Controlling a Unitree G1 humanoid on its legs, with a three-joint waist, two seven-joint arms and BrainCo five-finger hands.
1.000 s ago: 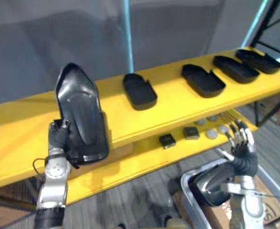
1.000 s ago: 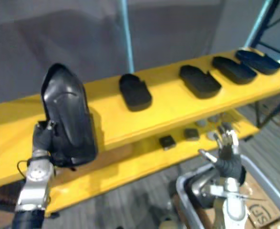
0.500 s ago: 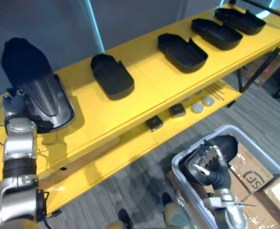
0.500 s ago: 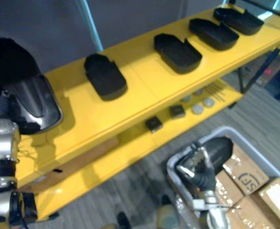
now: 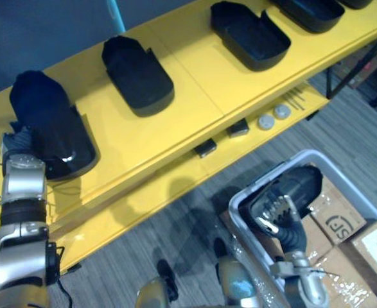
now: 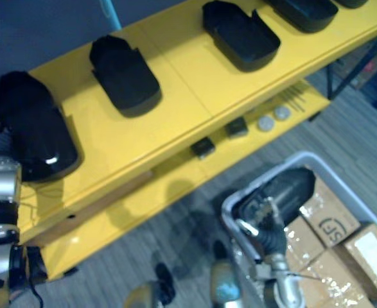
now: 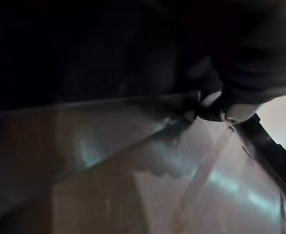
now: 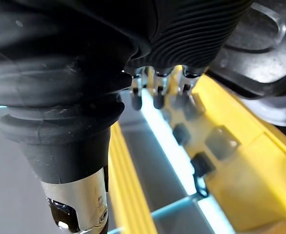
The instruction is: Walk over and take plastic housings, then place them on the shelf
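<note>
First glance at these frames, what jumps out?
A bright yellow shelf carries a row of black housings along its top board. The left hand is at the leftmost housing, at the shelf's left end. Low on the right, the right hand hangs open over another housing in a grey bin, next to cardboard boxes.

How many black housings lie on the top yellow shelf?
4. The leftmost housing lies by the left hand; the second housing and third housing follow rightward; the fourth housing is cut off. More may be hidden beyond.
</note>
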